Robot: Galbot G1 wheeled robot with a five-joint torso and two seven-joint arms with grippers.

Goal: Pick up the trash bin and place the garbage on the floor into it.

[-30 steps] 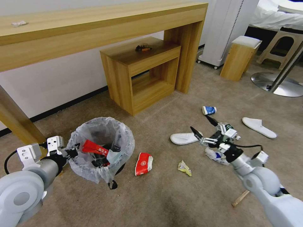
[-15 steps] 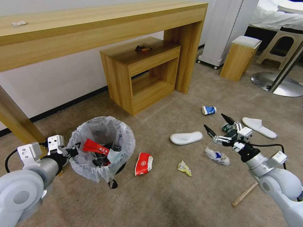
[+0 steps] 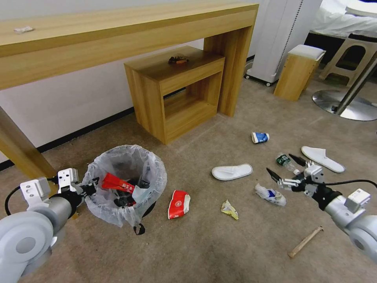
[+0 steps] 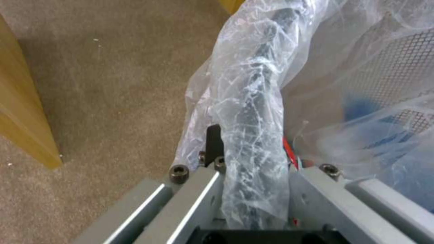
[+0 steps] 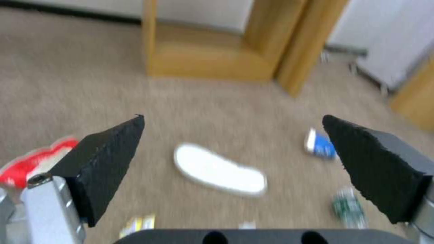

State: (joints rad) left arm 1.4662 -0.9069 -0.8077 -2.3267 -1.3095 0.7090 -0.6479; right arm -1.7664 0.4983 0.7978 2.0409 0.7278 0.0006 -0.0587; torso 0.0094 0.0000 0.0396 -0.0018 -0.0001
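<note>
Task partly done, by the look of it: the trash bin (image 3: 125,184) already holds several pieces, a red wrapper (image 3: 118,183) and dark scraps among them, but most garbage is still out on the floor (image 3: 204,251). Left gripper (image 3: 89,188) is clamped on the bin's left rim, pinching the crinkly translucent bag (image 4: 253,112) over the dark edge; in the left wrist view a perforated mesh wall shows through the plastic. Bin is small, round, black and thin-walled; whether it rests on the carpet or is lifted is hard to tell. Right gripper (image 3: 286,168) hangs empty, well to the right of the bin, its black wedge-shaped fingers (image 5: 108,159) spread wide, just above a crumpled white-and-blue wrapper (image 3: 270,195) and beside a clear bottle (image 3: 284,161) with a green label. Left to collect, going right from the bin: flattened red-and-white cup (image 3: 178,204) just beside it, crumpled yellowish paper (image 3: 229,209), a soft flat white slipper (image 3: 231,171), the wrapper, the bottle, a blue paper cup (image 3: 260,137) lying on its side farther back, a second slipper (image 3: 323,158), and a wooden stick (image 3: 305,241) nearest the robot. Floor is beige short-pile carpet, flat.
</note>
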